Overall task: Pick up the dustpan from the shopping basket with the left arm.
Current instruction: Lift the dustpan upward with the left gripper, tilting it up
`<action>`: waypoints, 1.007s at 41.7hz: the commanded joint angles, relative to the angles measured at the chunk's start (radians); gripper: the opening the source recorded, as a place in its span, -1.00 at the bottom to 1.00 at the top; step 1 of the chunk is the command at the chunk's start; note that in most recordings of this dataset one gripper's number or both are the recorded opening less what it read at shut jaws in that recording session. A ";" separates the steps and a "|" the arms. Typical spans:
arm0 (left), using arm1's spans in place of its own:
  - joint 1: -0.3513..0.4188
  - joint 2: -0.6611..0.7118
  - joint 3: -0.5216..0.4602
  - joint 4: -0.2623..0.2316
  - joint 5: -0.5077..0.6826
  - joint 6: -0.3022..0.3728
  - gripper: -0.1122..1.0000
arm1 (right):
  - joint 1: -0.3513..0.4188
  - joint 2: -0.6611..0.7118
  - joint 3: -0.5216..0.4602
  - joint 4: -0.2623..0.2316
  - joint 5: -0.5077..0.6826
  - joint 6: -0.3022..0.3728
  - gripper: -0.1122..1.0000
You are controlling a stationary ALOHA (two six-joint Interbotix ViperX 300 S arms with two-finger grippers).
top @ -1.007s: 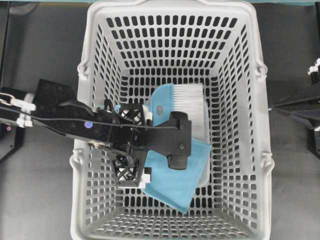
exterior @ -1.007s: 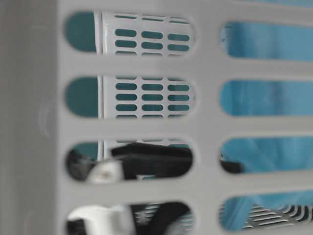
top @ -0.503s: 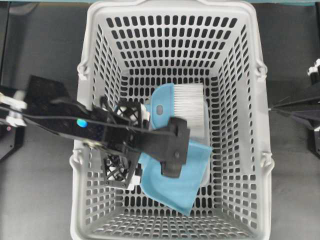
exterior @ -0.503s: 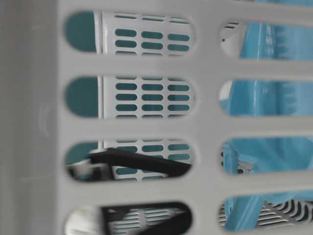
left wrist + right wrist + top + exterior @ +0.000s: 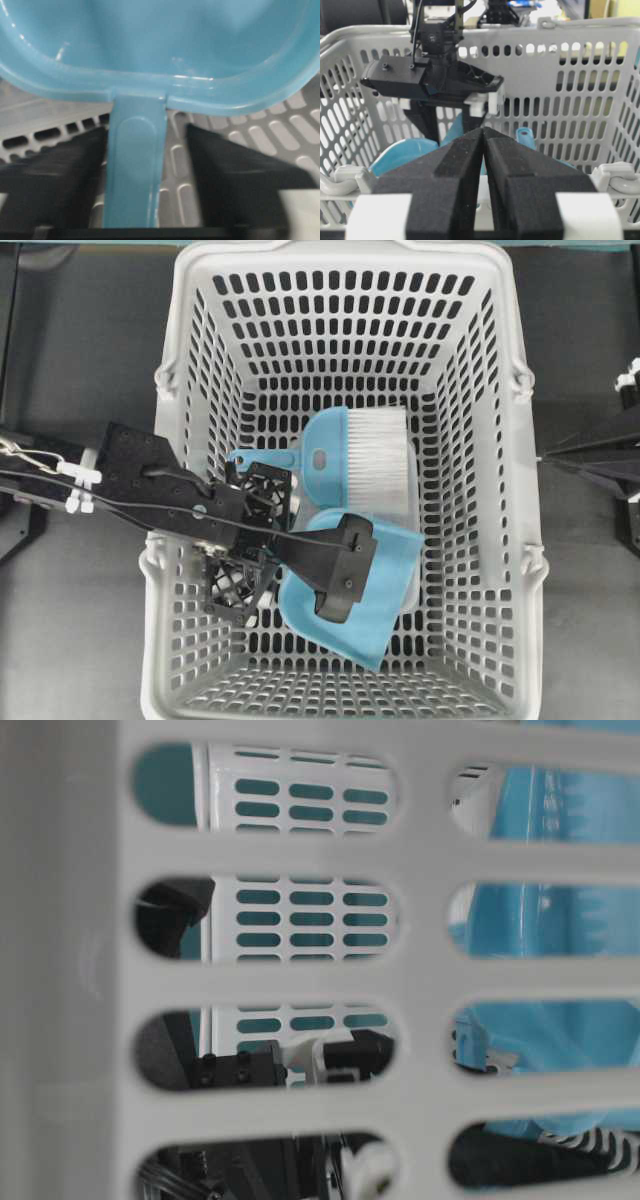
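Left pincer (image 5: 142,165) part-open astride dustpan (image 5: 150,60) handle, fingers (image 5: 235,175) apart from it, right pincer (image 5: 483,135) clenched empty

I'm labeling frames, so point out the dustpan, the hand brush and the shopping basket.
dustpan (image 5: 375,615), overhead view, bare tray.
hand brush (image 5: 380,455), overhead view, white bristles.
shopping basket (image 5: 330,255), overhead view, far rim.

The basket (image 5: 500,490) is light grey moulded plastic, smooth with a dull sheen, its walls and floor slotted through. Inside it, the dustpan (image 5: 165,45) is light blue plastic, glossy, catching small highlights along its rim. Beside the dustpan, the brush (image 5: 378,465) has blue plastic and fine white bristles. The left gripper (image 5: 150,165) looks matt black; the worktop (image 5: 90,330) dark and matt.
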 commanded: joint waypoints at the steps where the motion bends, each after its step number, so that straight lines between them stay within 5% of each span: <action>1: -0.002 -0.037 -0.018 0.003 -0.009 -0.003 -0.08 | 0.000 0.005 -0.006 0.006 -0.008 0.002 -0.80; 4: 0.003 -0.058 -0.029 0.003 -0.021 -0.008 -0.31 | 0.002 0.005 -0.006 0.008 -0.008 0.002 -0.80; 15: 0.012 -0.181 -0.075 0.003 -0.060 -0.023 -0.30 | 0.003 0.005 -0.003 0.012 -0.005 0.002 -0.80; 42: 0.061 -0.328 -0.137 0.003 -0.058 -0.199 -0.30 | 0.002 0.005 0.000 0.012 -0.003 0.002 -0.80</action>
